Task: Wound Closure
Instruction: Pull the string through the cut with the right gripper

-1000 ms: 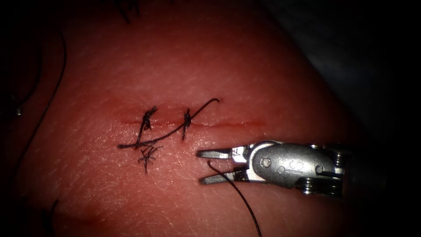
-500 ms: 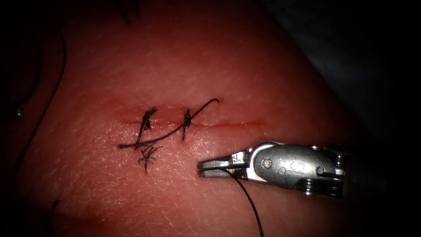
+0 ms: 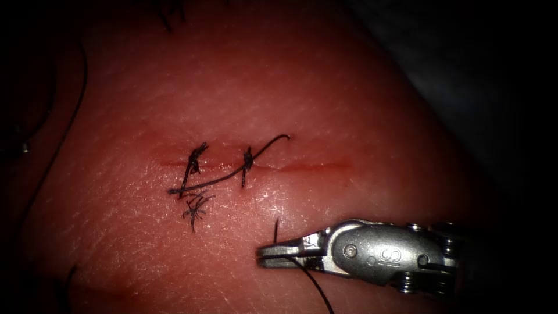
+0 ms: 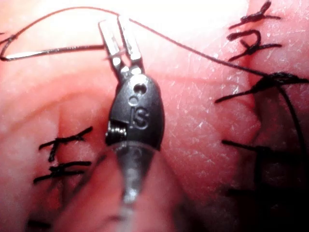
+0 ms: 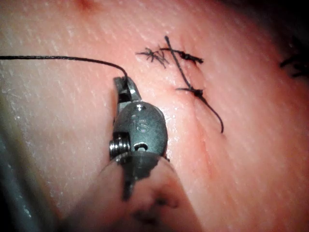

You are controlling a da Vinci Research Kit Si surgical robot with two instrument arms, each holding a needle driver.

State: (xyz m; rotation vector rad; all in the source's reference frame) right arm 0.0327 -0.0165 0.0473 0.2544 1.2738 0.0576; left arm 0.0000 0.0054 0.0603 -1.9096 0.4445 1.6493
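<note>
The tissue [image 3: 349, 104] carries a thin horizontal cut [image 3: 314, 166]. Two dark stitches [image 3: 195, 160] [image 3: 247, 163] cross the cut's left half, and a thread's loose tail comes out of the skin above the cut and lies across both. Below the cut, toward its right, my right tool [image 3: 272, 253] is shut on a black thread [image 3: 314, 284]; a short stretch runs up from the jaws into the skin and the rest runs down out of view. In the right wrist view the same tool [image 5: 123, 87] grips the thread [image 5: 58, 58]. My left tool [image 4: 116, 34] pinches a thread [image 4: 58, 49] that loops back over its tip.
A frayed cut end of thread [image 3: 195, 209] lies below the left stitch. More dark thread [image 3: 70, 128] trails along the tissue's left edge. Other finished stitches [image 4: 63, 154] [image 4: 251, 34] lie on both sides of the left tool.
The right tool's jaws were open around the thread, then shut on it. The tool has since moved down, away from the cut, taking the thread with it.
</note>
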